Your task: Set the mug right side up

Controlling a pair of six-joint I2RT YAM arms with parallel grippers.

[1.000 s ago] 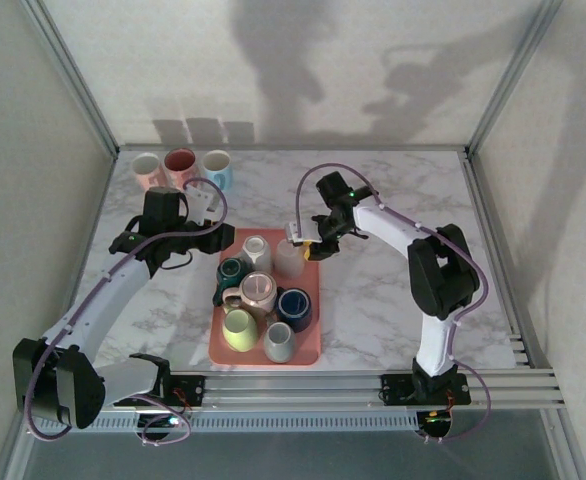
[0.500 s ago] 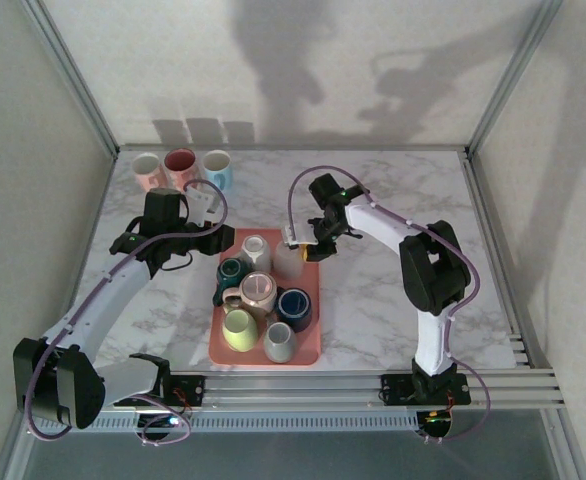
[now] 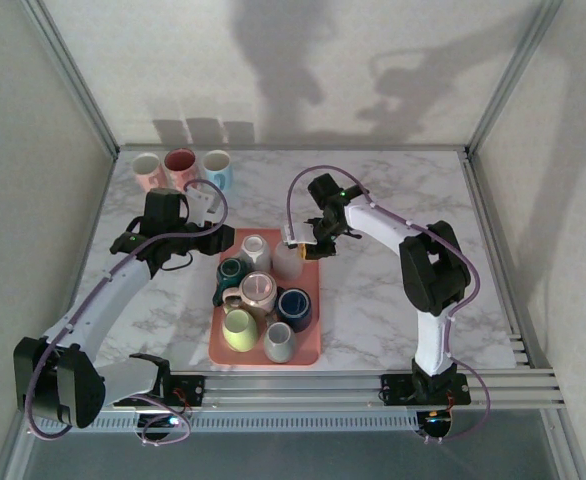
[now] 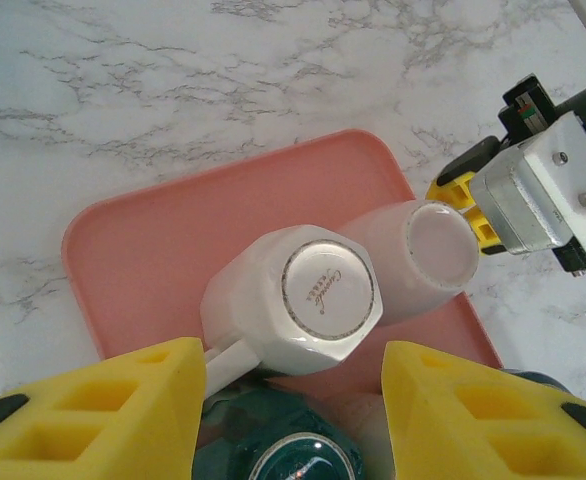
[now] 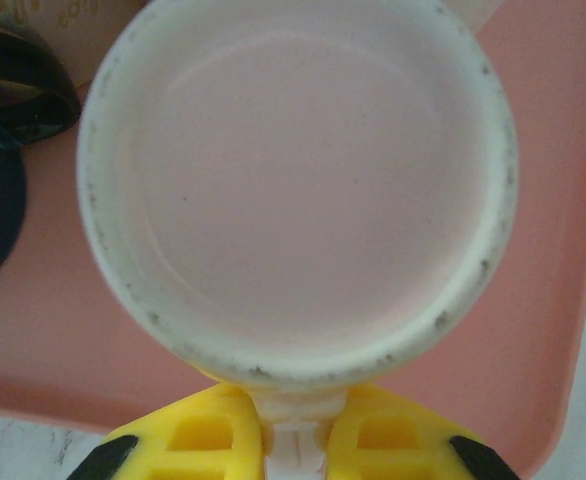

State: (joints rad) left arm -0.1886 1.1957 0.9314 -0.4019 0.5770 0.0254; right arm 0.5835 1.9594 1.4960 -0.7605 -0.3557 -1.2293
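A pale pink mug (image 3: 287, 260) (image 4: 428, 255) stands upside down, base up, at the back right of the pink tray (image 3: 314, 345) (image 4: 143, 250). My right gripper (image 3: 308, 243) (image 5: 298, 445) is at its right side, shut on the mug's handle (image 5: 295, 420), which is pinched between the yellow fingers. In the right wrist view the mug's base (image 5: 293, 180) faces the camera. My left gripper (image 3: 218, 240) (image 4: 293, 400) hovers open over the tray's back left, above an upside-down white octagonal mug (image 4: 303, 300) and holding nothing.
Several more mugs crowd the tray: a green one (image 3: 231, 270), a beige one (image 3: 258, 290), a navy one (image 3: 295, 305), a yellow-green one (image 3: 239, 328) and a grey one (image 3: 279, 342). Three upright mugs (image 3: 180, 165) stand at the table's back left. Bare marble lies right of the tray.
My right gripper stayed beside the pale pink mug and its jaws closed on the handle. The left arm stayed where it was.
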